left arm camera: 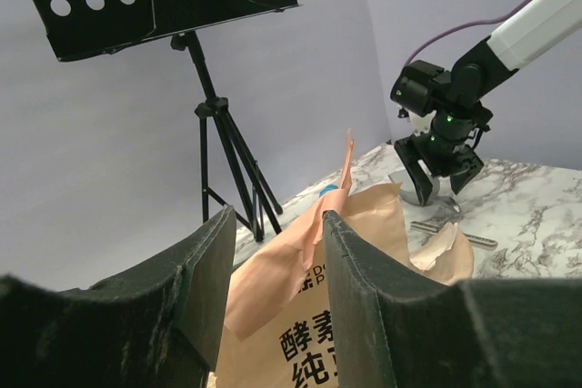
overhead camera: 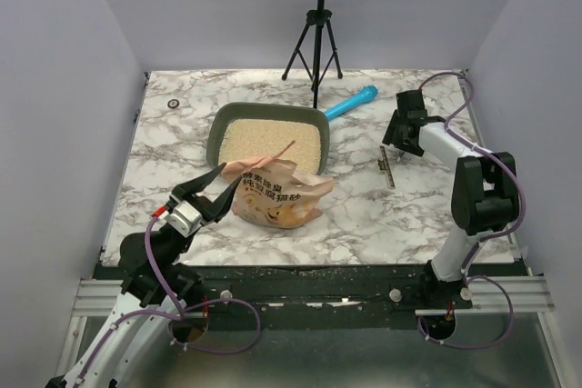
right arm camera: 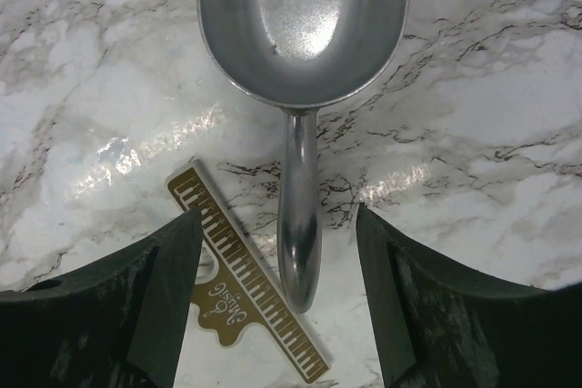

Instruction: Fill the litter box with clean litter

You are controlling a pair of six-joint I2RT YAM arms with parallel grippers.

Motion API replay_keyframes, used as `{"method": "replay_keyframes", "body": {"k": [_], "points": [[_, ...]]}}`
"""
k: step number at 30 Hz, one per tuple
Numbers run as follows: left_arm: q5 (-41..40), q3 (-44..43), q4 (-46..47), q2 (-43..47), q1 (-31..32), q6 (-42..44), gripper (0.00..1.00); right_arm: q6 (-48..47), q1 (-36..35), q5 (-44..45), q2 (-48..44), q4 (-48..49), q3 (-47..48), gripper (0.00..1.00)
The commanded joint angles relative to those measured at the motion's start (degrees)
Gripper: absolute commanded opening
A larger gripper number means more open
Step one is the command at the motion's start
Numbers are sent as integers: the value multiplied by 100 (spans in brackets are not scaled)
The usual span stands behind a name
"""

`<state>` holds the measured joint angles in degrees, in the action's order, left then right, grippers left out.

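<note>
White-grey marbled table (overhead camera: 382, 224). Black perforated music stand (overhead camera: 314, 38) on a tripod at its far edge.

Shallow dark grey-green plastic litter box (overhead camera: 218, 138) sits mid-table toward the far edge. Pale beige clean litter (overhead camera: 268, 141) covers its floor.

Orange-pink crinkly printed bag (overhead camera: 277, 195) lies against the box's near rim, with its torn flap over the litter.

Left gripper (left arm camera: 277, 224) has its jaws partway apart with bag between them. Cannot tell if it is gripping.

Right gripper (right arm camera: 277, 224), toward the right edge, is spread wide above the handle of a silver metal scoop (right arm camera: 305, 34) and clear of it.

Blue cylindrical handle (overhead camera: 353, 102) lies at the box's far right corner.

Gold ruler-marked strip (right arm camera: 245, 283) lies just beside the scoop handle.
</note>
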<state>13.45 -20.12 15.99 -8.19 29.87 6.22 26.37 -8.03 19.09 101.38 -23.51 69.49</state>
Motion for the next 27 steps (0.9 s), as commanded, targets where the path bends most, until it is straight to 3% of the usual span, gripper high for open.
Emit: {"method": "replay_keyframes", "body": {"k": [1,5,10,15,18,27], "points": [[-115,52,36,89,63,90,52,158,205,-353,329,-198,310,74],[-132,52,27,80,81,116,52,105,285,-520,505,-233,459,72],[-220,61,10,80,89,134,54,35,390,-1029,865,-435,697,62],[-440,52,-8,72,98,116,56,-17,416,-1329,1015,-470,715,32],[-571,17,-52,36,124,117,56,-35,417,-1285,945,-523,662,1],[-1064,-895,-745,-709,133,-234,53,-728,206,-767,-556,-409,205,0]]}}
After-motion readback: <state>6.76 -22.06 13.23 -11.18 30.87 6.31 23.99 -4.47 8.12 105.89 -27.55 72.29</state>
